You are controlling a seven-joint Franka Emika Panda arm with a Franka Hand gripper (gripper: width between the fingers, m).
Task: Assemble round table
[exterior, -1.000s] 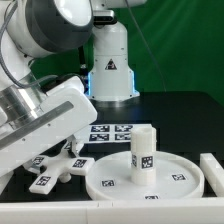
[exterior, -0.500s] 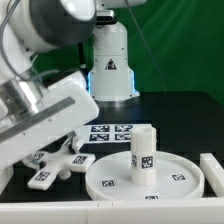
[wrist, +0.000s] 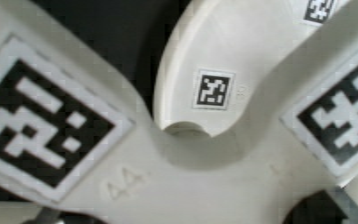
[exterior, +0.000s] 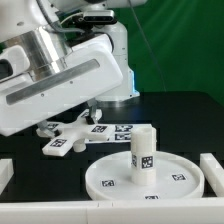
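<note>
The cross-shaped base (exterior: pixel 62 140) hangs tilted above the black table at the exterior view's left, under my hand. My gripper (exterior: pixel 80 120) is shut on it; the fingers are only partly hidden by the hand. In the wrist view the base (wrist: pixel 176 165) fills the frame, with large tags on two arms and a small tag on a third arm (wrist: pixel 213 88); the fingertips just show at the bottom corners. The round disc (exterior: pixel 178 178) lies flat at the front right, apart from the base. The short post (exterior: pixel 144 151) stands upright at its middle.
The marker board (exterior: pixel 118 130) lies behind the disc. White border rails stand at the right (exterior: pixel 212 168), the left (exterior: pixel 5 176) and along the front (exterior: pixel 100 210). The robot's base (exterior: pixel 122 70) stands at the back.
My hand has risen and swung toward the exterior view's right. The cross-shaped base has gone up off the table with it. Disc and post have not moved.
</note>
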